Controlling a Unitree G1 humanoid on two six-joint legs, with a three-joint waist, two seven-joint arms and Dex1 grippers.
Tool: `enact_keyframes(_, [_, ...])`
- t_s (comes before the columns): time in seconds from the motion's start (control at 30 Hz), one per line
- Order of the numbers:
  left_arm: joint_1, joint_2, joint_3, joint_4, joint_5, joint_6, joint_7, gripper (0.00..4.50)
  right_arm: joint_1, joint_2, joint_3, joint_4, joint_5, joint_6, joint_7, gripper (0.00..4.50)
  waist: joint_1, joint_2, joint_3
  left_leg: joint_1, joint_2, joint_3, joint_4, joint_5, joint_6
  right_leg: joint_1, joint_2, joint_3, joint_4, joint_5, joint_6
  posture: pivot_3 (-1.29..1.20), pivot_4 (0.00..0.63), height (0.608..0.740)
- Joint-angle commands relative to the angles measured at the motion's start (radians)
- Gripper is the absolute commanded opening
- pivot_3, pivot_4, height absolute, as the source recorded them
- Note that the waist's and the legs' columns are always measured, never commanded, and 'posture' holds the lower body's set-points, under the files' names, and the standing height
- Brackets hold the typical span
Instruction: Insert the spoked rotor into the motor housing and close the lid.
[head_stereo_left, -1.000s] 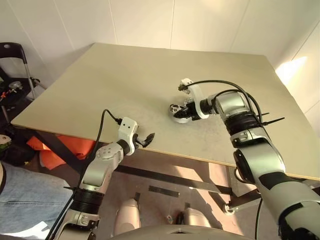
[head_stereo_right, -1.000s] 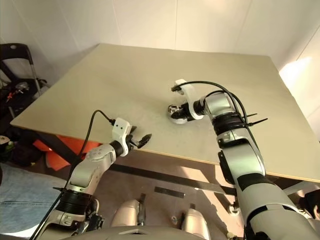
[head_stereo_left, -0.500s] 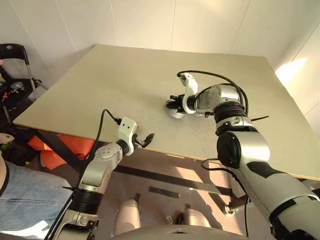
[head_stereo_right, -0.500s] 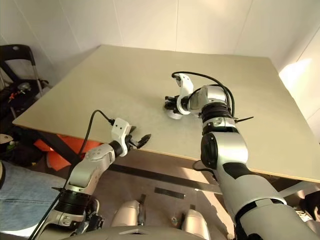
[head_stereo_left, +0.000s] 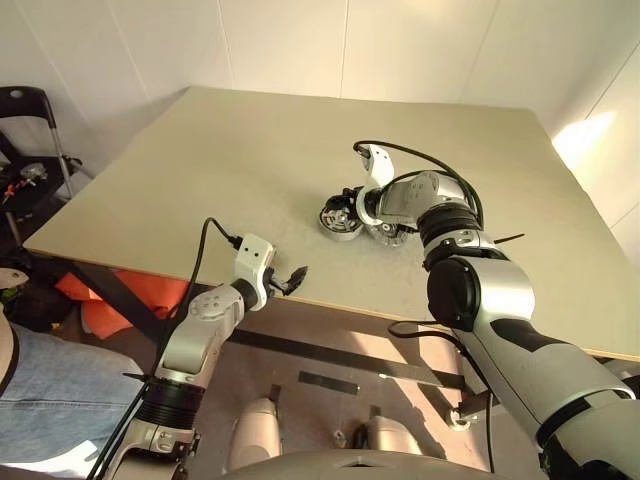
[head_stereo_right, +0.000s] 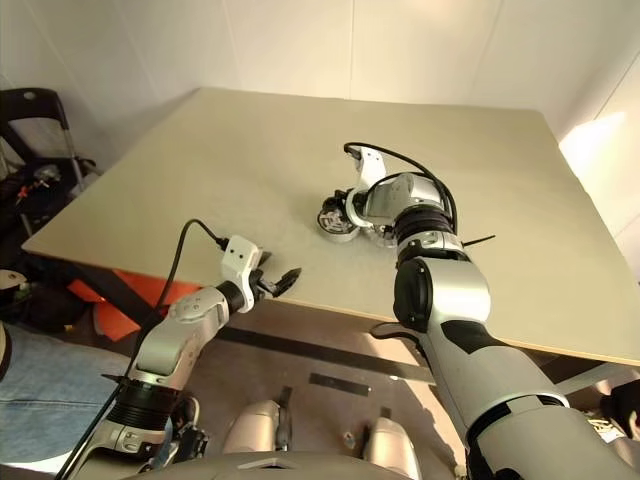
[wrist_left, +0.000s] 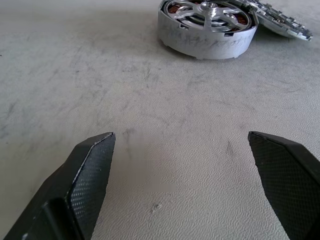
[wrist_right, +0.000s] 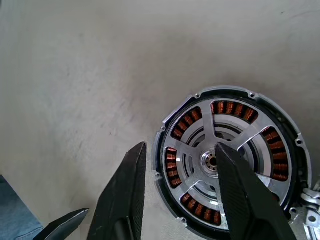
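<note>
Rotor seated in housing on table — lid leaning against housing's far side.
Right gripper above the rotor, fingers parted, gripping nothing; left gripper wide apart — empty, near table edge.

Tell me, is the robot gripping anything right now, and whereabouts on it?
Nothing. The right gripper hangs open over the motor housing, the spoked rotor already inside; the left gripper is open and apart.

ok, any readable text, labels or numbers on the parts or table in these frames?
None readable.
motor housing: faint marks on the wall, none legible; the spoked rotor seated in it carries no lettering.
lid: only an edge visible, no text.
table: scuffs only.
</note>
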Motion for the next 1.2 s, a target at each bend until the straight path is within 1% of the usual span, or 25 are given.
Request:
enact_keyframes(0.03, [-0.013, 0.008, 0.012, -0.023, -0.002, -0.012, -0.003, 4.50, -0.030, -0.005, -0.006, -0.087, 0.053, 0.079, 0.005, 2.20, 0.000, 0.000, 0.000, -0.003, 0.000, 0.000, 0.000, 0.001, -0.001, -0.003, 0.001, 0.000, 0.000, 0.000, 0.000, 0.00, 0.000, 0.740])
enact_keyframes(0.13, [-0.024, 0.008, 0.010, -0.016, -0.002, -0.011, -0.006, 4.50, -0.030, -0.012, -0.045, -0.180, 0.097, 0.128, -0.025, 2.20, 0.001, 0.000, 0.000, -0.008, 0.000, 0.000, 0.001, 0.000, 0.000, -0.008, 0.001, 0.000, 0.000, 0.001, 0.001, 0.00, 0.000, 0.740])
enact_keyframes(0.17, [-0.028, 0.007, 0.009, -0.014, -0.002, -0.011, -0.007, 4.50, -0.027, -0.014, -0.071, -0.205, 0.114, 0.140, -0.051, 2.20, 0.002, 0.000, 0.000, -0.010, 0.000, 0.000, 0.001, 0.000, 0.000, -0.010, 0.001, 0.000, 0.000, 0.002, 0.003, 0.00, 0.000, 0.740])
enact_keyframes(0.27, [-0.039, 0.005, 0.007, -0.006, -0.002, -0.012, -0.010, 4.50, 0.002, -0.017, -0.151, -0.290, 0.155, 0.161, -0.139, 2.20, 0.004, 0.000, 0.000, -0.010, 0.001, 0.000, 0.001, 0.000, 0.001, -0.010, 0.002, 0.000, 0.000, 0.002, 0.003, 0.00, 0.000, 0.740])
enact_keyframes(0.4, [-0.052, 0.006, 0.008, 0.004, -0.005, -0.013, -0.018, 4.50, 0.108, -0.006, -0.261, -0.520, 0.208, 0.216, -0.257, 2.20, 0.013, 0.000, 0.000, -0.009, 0.000, 0.000, 0.001, 0.000, 0.000, -0.008, 0.001, 0.000, -0.001, 0.000, 0.000, 0.00, 0.000, 0.740])
enact_keyframes(0.47, [-0.061, 0.008, 0.003, 0.016, -0.004, -0.015, -0.029, 4.50, 0.189, 0.013, -0.322, -0.665, 0.234, 0.276, -0.316, 2.20, 0.014, 0.000, 0.000, -0.006, 0.000, 0.001, 0.001, 0.001, 0.000, -0.006, 0.001, 0.001, -0.001, 0.001, 0.001, 0.00, 0.000, 0.740])
enact_keyframes(0.53, [-0.075, 0.009, -0.003, 0.033, -0.002, -0.017, -0.041, 4.50, 0.314, 0.015, -0.327, -0.838, 0.250, 0.308, -0.312, 2.20, 0.015, -0.001, 0.000, -0.005, 0.000, 0.001, 0.001, 0.001, -0.002, -0.005, 0.001, 0.002, -0.001, 0.002, 0.004, 0.00, 0.000, 0.740])
enact_keyframes(0.6, [-0.088, 0.011, -0.006, 0.047, -0.003, -0.018, -0.054, 4.50, 0.411, 0.014, -0.320, -0.964, 0.271, 0.333, -0.296, 2.20, 0.025, 0.000, 0.000, -0.003, 0.000, 0.000, 0.000, 0.002, -0.003, -0.004, 0.002, 0.002, -0.001, 0.002, 0.005, 0.00, 0.000, 0.740])
enact_keyframes(0.7, [-0.105, 0.016, -0.015, 0.067, 0.000, -0.020, -0.075, 4.50, 0.511, 0.014, -0.352, -1.090, 0.330, 0.364, -0.264, 2.20, 0.024, 0.001, -0.001, -0.001, -0.001, 0.001, -0.001, 0.003, -0.004, -0.005, 0.002, 0.004, -0.001, 0.003, 0.008, 0.00, 0.000, 0.740])
enact_keyframes(0.77, [-0.119, 0.019, -0.022, 0.081, 0.003, -0.020, -0.090, 4.50, 0.537, 0.029, -0.414, -1.135, 0.374, 0.412, -0.267, 2.20, 0.024, 0.001, -0.001, -0.001, -0.001, 0.000, -0.001, 0.004, -0.005, -0.006, 0.002, 0.006, 0.000, 0.004, 0.009, 0.00, 0.000, 0.740])
enact_keyframes(0.87, [-0.139, 0.025, -0.034, 0.100, 0.007, -0.021, -0.116, 4.50, 0.535, 0.093, -0.535, -1.205, 0.418, 0.482, -0.323, 2.77, 0.025, 0.001, -0.001, 0.001, -0.001, 0.001, -0.002, 0.004, -0.006, -0.005, 0.002, 0.007, 0.000, 0.000, 0.012, 0.00, 0.000, 0.740])
enact_keyframes(0.97, [-0.155, 0.029, -0.039, 0.115, 0.011, -0.023, -0.132, 4.50, 0.511, 0.171, -0.642, -1.249, 0.427, 0.533, -0.391, 3.69, 0.026, 0.002, -0.001, 0.003, -0.001, 0.001, -0.004, 0.005, -0.007, -0.004, 0.002, 0.007, 0.000, 0.000, 0.012, 0.00, 0.000, 0.740])
enact_keyframes(1.07, [-0.170, 0.032, -0.043, 0.129, 0.015, -0.023, -0.144, 4.50, 0.461, 0.281, -0.784, -1.270, 0.440, 0.578, -0.464, 3.69, 0.026, 0.002, -0.001, 0.003, -0.002, 0.001, -0.005, 0.007, -0.010, -0.005, 0.002, 0.007, 0.000, 0.001, 0.012, 0.00, 0.000, 0.740])
enact_keyframes(1.2, [-0.174, 0.041, -0.044, 0.132, 0.016, -0.024, -0.154, 4.50, 0.451, 0.338, -0.829, -1.252, 0.452, 0.524, -0.523, 3.69, 0.031, 0.002, -0.002, 0.001, -0.002, 0.001, -0.006, 0.007, -0.011, -0.006, 0.001, 0.007, 0.000, 0.001, 0.013, 0.00, 0.000, 0.740])
